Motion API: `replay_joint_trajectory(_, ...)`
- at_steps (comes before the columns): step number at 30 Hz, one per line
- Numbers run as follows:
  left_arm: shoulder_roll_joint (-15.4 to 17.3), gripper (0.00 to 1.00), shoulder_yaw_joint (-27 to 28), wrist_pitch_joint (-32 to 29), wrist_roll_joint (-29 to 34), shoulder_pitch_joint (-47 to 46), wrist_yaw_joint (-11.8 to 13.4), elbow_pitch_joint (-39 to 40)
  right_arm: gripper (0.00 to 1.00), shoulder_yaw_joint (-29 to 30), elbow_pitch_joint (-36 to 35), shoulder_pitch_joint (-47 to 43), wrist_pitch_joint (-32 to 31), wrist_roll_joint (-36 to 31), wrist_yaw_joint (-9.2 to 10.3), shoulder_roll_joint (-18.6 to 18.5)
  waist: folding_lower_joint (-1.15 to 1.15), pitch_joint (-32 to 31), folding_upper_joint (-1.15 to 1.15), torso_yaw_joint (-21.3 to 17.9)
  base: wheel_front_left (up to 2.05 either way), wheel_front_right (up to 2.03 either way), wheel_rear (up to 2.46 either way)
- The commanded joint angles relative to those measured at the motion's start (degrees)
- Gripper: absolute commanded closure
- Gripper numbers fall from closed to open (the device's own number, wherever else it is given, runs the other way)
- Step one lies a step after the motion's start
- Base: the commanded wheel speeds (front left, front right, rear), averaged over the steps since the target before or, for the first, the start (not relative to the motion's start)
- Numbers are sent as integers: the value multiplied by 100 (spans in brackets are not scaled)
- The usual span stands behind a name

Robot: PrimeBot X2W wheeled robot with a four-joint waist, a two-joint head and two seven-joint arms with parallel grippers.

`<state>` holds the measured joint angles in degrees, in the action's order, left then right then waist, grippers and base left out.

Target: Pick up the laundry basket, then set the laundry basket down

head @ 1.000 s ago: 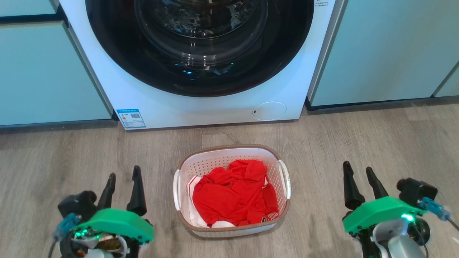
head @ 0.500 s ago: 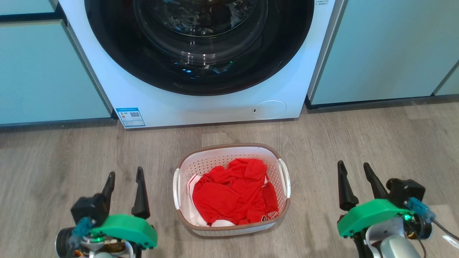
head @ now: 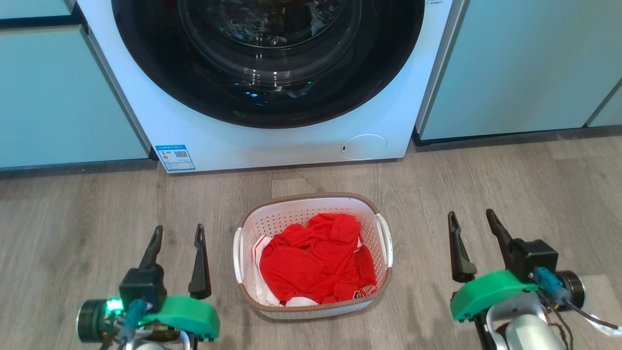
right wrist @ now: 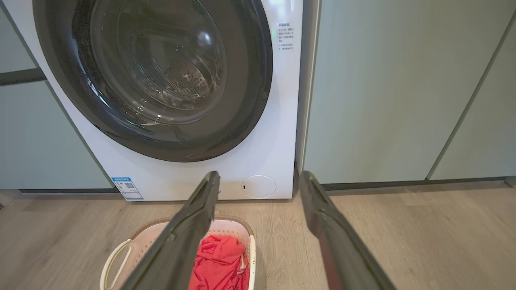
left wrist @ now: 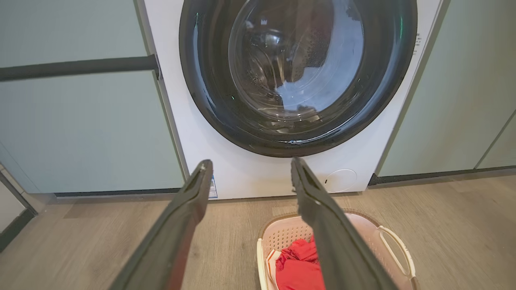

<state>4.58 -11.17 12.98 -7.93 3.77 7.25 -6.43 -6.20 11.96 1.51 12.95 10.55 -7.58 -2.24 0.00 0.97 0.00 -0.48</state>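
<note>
We face a white washer [head: 272, 146] with its dark round door [head: 267, 63] closed, set between pale green cabinets [head: 510, 73]. A blue-edged sticker [head: 175, 158] sits at the washer's lower left corner and a round cap [head: 363, 147] at its lower right.

The laundry basket [head: 286, 221] stands upright on the wooden floor [head: 97, 209] in front of the washer, a little apart from it and between our two arms. A brown woven-look rim [head: 311, 196] runs around its perforated white wall, and its white side handles [head: 387, 240] face outward toward our grippers. Inside lies a heap of red clothing [head: 316, 262], with a bit of white cloth [head: 261, 253] showing at the left edge.

Our left gripper [head: 178, 229] hovers at the lower left, near the basket's left handle without touching it. Its dark fingers [head: 199, 267] are spread wide, with nothing between them. Our right gripper [head: 471, 214] hovers at the lower right, farther from the basket, and it is spread just as wide and empty.

In the left wrist view the basket lies at the lower right, partly behind one finger. In the right wrist view it lies at the lower left, again partly behind a finger.
</note>
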Motion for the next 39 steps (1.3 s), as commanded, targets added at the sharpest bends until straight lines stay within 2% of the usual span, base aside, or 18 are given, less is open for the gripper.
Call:
replay_joint_trajectory(1,69,0,122,98,189,-114,60,225,0,-175,-234,288,103,-190,8,-61,0,4,0,-3,0,0,0)
replay_joint_trajectory(7,59,0,88,200,609,-95,95,264,0,-237,-272,302,204,-599,9,-64,0,19,0,-10,0,0,0)
replay_joint_trajectory(39,-81,0,310,202,601,-101,-96,193,0,-198,-246,317,205,-561,9,-64,0,48,0,-6,0,0,0)
